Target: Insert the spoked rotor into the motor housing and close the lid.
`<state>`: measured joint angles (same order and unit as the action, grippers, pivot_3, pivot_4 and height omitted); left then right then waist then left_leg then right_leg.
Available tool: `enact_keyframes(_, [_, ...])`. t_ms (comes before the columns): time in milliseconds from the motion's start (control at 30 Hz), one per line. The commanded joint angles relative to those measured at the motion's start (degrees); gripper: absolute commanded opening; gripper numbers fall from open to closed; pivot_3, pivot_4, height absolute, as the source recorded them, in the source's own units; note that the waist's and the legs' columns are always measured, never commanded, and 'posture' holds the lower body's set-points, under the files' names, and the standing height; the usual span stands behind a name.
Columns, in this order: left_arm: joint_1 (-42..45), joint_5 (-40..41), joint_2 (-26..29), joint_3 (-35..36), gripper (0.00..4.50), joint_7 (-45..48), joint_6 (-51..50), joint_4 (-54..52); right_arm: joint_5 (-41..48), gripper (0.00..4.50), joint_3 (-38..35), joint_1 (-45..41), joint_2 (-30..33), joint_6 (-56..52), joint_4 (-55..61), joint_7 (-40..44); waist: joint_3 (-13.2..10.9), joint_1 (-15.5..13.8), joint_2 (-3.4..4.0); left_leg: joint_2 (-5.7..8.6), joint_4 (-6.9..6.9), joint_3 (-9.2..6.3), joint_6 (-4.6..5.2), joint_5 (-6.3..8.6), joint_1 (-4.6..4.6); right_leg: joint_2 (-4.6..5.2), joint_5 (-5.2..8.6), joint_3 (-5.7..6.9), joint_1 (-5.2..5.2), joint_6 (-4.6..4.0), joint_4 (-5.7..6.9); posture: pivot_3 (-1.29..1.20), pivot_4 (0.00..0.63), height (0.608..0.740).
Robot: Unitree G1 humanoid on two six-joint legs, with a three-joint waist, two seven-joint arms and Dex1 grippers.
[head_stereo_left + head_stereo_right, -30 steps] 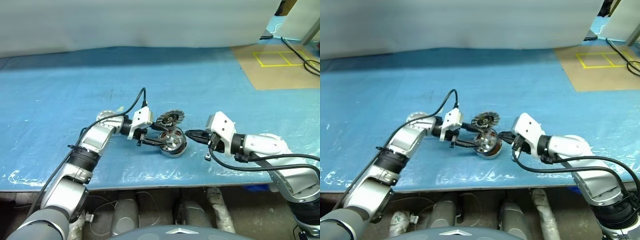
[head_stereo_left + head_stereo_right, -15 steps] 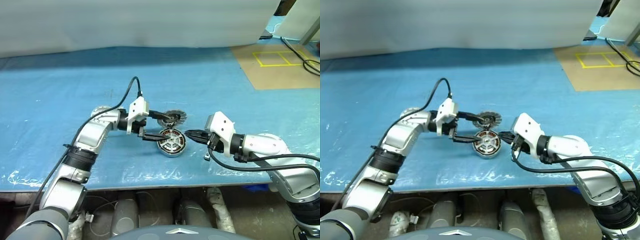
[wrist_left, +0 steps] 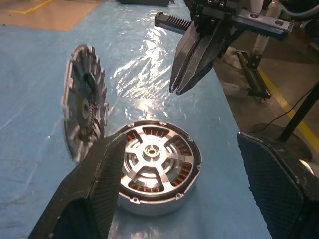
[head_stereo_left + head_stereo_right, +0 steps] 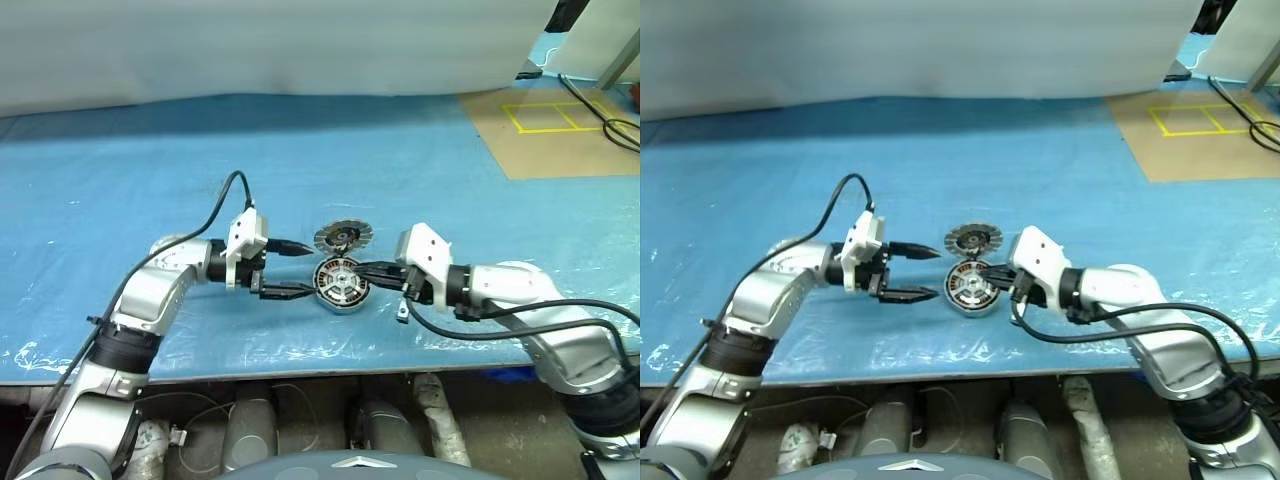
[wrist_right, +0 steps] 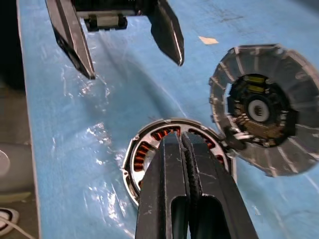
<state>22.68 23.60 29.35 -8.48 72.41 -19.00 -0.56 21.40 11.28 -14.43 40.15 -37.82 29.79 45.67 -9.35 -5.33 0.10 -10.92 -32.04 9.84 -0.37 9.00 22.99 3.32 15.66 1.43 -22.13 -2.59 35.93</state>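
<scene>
Blue plastic sheeting (image 4: pixel 420 180) across the whole table, glossy and wrinkled. Far left, left gripper (image 4: pixel 296 268) level above the sheet, black fingers (image 4: pixel 288 247) spread wide, nothing between them, tips aimed at the motor housing (image 4: pixel 341 283) just to their right and apart from it. Inside that housing, copper-brown windings in a ring, with the spoked rotor (image 3: pixel 152 157) seated flat in the middle, hub over the central hole. Just beyond the housing, farther from both grippers, the lid (image 4: pixel 342 237), finned dark face showing, tilted up on edge in the left wrist view and touching the housing rim in the right wrist view. Right of the housing, right gripper (image 4: pixel 358 269) pinched fully together, empty, tips over the housing's near rim; contact not certain. No legible brand, label or lettering on any part.
</scene>
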Motion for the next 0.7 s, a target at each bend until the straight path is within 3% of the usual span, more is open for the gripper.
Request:
enact_keyframes(33, [-1.76,0.91,-0.14,2.76,3.73,-2.61,0.74,-0.25,-0.12,0.00,0.85,-2.27,-3.20,2.08,-3.92,0.21,0.00,-0.02,0.00,0.00,-0.05,0.00,0.00,0.00,0.01,0.01,0.00,0.00,-0.01,0.00,0.02,0.00,0.150,0.740])
enact_keyframes(500, [-2.79,0.20,-1.71,4.77,3.73,-8.17,3.40,1.97,-6.79,0.00,6.41,-1.93,-6.73,8.90,-21.72,3.98,0.01,-0.10,-0.01,0.01,-0.14,0.00,0.01,0.00,-0.02,0.03,0.00,0.00,0.07,-0.02,0.05,0.00,0.150,0.740])
enact_keyframes(700, [-1.85,-0.68,-2.33,4.41,3.73,-8.83,4.69,3.59,-7.49,0.00,6.34,-1.45,-6.83,10.89,-22.78,4.81,0.01,-0.11,-0.01,-0.01,-0.04,0.01,0.03,0.03,-0.94,0.04,0.02,-0.01,0.99,-0.06,-0.12,0.00,0.150,0.740])
